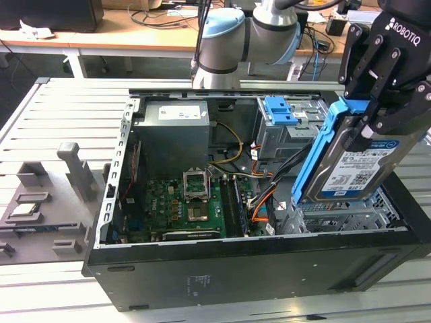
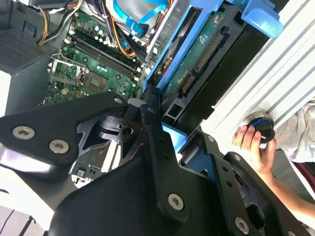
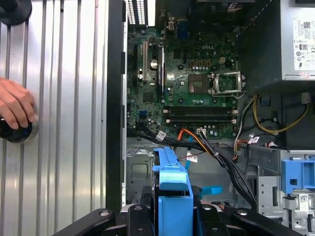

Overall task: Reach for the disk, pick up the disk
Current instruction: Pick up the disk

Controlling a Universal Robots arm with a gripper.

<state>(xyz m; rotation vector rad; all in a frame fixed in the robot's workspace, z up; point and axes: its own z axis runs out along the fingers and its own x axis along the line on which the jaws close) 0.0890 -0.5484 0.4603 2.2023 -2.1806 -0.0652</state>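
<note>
Pickup step: black tool [image 1: 367, 101] clamped on silver blue-railed disk [image 1: 350, 168], lifted above open black computer case [image 1: 236, 269]; next needs clearance from cables.

computer case [image 1: 256, 269] on slatted table [image 1: 60, 108]

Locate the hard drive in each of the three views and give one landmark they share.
Exterior view: the hard drive hangs tilted in the gripper above the open case, at the exterior view's right.
Second wrist view: its underside circuit board and blue rails, just past the gripper.
First wrist view: seen edge-on, its blue rail between the fingers.
Shared landmark: the green motherboard.
</note>
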